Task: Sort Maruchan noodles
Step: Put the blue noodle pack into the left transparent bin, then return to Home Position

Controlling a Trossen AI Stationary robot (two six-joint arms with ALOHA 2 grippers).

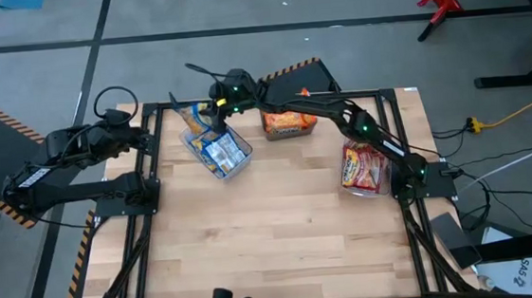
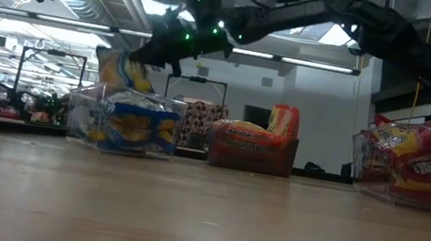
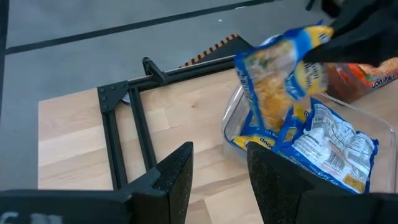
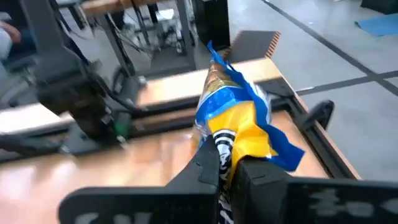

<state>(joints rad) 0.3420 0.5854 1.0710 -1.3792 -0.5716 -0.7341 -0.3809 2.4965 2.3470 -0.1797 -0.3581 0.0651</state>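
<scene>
Above blue-packet bin point(image 1: 232, 163), right tool point(image 1: 208, 114) gripping packet point(image 4: 233, 118)

Two matte black jointed robot arms point(image 1: 77, 159) with looping black cables, small glowing green indicator lights point(image 1: 364, 129) and flat dark gripper fingers point(image 3: 177, 177).

Some legible text on the noodle packets point(image 3: 329, 146) and elsewhere.

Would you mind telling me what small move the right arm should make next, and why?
Probably lower and release: the right gripper is shut on a blue-and-yellow glossy noodle packet held just above the clear plastic bin that already holds matching blue-and-yellow packets. The left gripper waits open nearby.
</scene>
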